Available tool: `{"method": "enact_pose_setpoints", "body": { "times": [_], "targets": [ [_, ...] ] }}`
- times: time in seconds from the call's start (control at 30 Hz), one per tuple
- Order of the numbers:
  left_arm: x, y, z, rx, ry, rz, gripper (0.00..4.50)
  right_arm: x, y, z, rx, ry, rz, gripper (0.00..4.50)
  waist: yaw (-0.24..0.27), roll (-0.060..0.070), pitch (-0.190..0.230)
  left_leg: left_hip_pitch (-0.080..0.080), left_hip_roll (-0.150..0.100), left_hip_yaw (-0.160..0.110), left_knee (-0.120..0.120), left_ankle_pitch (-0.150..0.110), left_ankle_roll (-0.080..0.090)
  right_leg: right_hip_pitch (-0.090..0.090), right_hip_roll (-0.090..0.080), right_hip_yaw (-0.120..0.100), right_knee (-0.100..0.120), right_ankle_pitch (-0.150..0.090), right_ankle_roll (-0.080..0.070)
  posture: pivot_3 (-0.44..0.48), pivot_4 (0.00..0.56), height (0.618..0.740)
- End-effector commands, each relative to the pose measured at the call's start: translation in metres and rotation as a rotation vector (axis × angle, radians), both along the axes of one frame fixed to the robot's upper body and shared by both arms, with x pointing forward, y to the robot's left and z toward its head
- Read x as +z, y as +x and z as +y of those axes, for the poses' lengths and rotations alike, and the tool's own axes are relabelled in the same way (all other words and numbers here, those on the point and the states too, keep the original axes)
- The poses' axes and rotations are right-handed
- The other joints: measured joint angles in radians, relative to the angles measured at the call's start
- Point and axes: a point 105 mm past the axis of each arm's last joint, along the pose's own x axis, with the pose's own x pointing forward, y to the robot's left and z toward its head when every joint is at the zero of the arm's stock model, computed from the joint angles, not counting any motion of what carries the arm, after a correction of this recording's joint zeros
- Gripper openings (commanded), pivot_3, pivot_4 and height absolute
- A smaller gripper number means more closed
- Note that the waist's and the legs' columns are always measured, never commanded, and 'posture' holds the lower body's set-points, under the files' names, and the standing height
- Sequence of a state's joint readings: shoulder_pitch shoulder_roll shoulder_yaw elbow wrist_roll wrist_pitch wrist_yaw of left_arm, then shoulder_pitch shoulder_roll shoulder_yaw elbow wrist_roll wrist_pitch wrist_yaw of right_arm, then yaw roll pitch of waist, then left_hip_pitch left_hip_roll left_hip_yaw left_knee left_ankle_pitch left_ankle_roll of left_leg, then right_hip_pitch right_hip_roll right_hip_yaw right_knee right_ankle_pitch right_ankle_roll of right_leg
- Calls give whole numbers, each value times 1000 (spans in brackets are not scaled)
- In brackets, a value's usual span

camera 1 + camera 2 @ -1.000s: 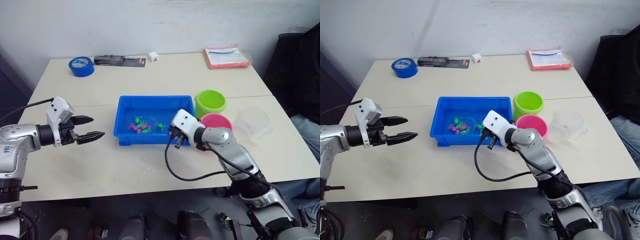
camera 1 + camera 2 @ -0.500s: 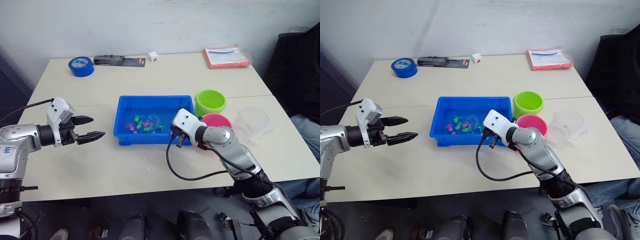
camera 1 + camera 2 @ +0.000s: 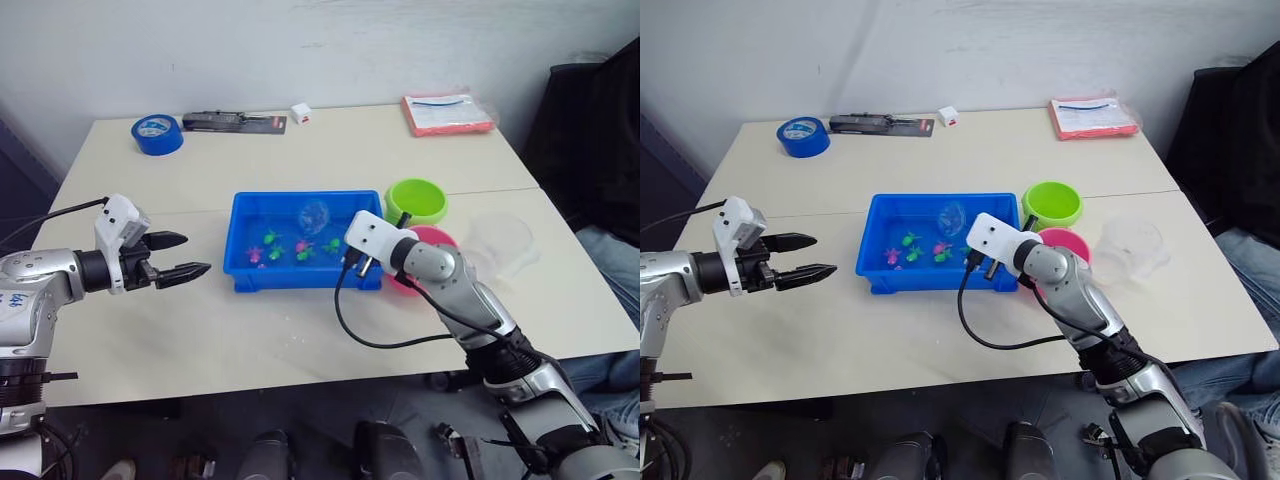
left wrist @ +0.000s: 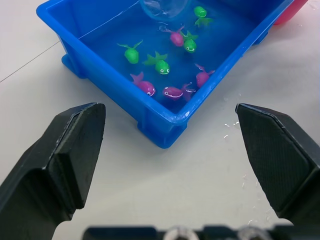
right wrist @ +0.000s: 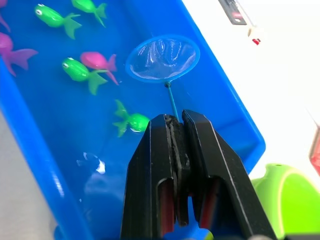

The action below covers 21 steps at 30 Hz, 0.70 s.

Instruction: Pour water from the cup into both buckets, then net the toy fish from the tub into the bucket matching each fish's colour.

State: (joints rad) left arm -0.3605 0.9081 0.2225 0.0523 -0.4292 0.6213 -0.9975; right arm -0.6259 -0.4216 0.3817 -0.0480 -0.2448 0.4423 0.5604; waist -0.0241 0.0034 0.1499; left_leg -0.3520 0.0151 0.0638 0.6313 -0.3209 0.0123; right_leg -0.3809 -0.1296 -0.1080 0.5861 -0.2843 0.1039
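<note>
Right gripper (image 5: 178, 131) clenched on the thin handle of the net (image 5: 162, 60), jaws pressed tight together around it; net ring held over the far part of the tub (image 3: 250, 280), above the toy fish (image 4: 161, 65), empty so far as can be seen. Left gripper (image 3: 172, 256) released, jaws wide apart, hovering above the worktop (image 3: 200, 340) just beside the tub, grasping nothing.

Risks from here, as a judgement:
- thin handle may twist or slip in the jaws, so the ring tilts and a fish falls out;
- fish may drift away from the mesh;
- a fish may go into the wrong bucket, since green bucket (image 3: 418, 200) and pink bucket (image 3: 440, 240) stand just beside each other.

Hard to make out: water level in both buckets; pink bucket partly covered by the right arm; the clear cup (image 3: 500, 240) pale against the worktop, contents not readable.
</note>
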Motion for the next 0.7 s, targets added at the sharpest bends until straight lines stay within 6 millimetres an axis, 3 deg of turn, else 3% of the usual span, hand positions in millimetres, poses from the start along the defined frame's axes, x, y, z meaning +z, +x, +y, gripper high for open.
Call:
{"method": "enact_pose_setpoints", "body": {
  "times": [0.03,0.37,0.7],
  "targets": [
    [10,0,-2,-14,-5,-45,4482,13,-2,1,8,17,-37,782,-3,0,0,0,0,0,0,0,0,0,0,0,0,0,0,0,150,737],
    [9,-1,-3,-13,-4,-43,4482,8,3,-9,-23,-57,-52,782,-4,0,0,0,0,0,0,0,0,0,0,0,0,0,0,0,150,737],
    [8,-1,-5,-15,-8,-43,4482,3,-7,0,29,-53,-9,782,-4,0,0,0,0,0,0,0,0,0,0,0,0,0,0,0,150,737]
  ]
}}
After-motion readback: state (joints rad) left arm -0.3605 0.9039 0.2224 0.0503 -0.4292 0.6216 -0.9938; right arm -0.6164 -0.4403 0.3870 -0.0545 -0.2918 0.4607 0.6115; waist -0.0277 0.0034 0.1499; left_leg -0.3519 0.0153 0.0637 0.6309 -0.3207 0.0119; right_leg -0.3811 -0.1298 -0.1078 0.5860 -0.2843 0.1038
